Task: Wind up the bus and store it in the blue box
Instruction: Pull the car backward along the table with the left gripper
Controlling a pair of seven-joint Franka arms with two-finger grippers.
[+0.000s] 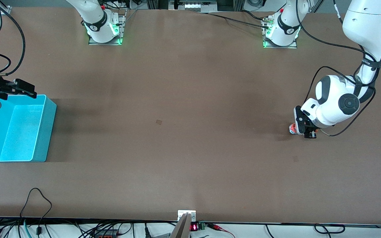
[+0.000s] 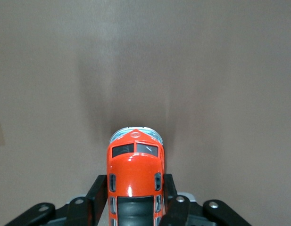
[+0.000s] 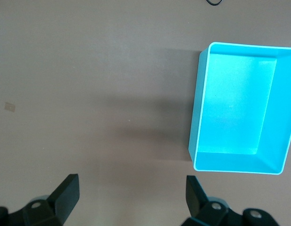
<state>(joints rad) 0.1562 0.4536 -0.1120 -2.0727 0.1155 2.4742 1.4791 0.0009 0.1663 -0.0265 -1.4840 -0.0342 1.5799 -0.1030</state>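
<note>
Two arms: both in view, one end effector each.
Count: one bus (image 2: 135,176), one blue box (image 1: 46,130), nothing else of the task on the surface (image 1: 184,109).
Bus position: at the left arm's end of the surface, low down at or just above it; contact with the surface cannot be told.
Left end effector (image 2: 135,200): pinching the bus, one finger against each long side.
Bus axis: its long axis runs straight out between the fingers, the white-grey front end pointing away from the wrist.
Right end effector (image 3: 131,195): spread wide, holding nothing, hanging by the box edge farthest from the front camera; this arm waits.
Box position: at the right arm's end of the surface, well apart from the bus, open side up, nothing inside.
Key relation: the box lies the whole length of the surface away from the held bus, toward the right arm's end; the left arm has the bus, the right arm is nearer the box.
Step, judged: winding comes first, likely by dragging the wheels along the surface.
</note>
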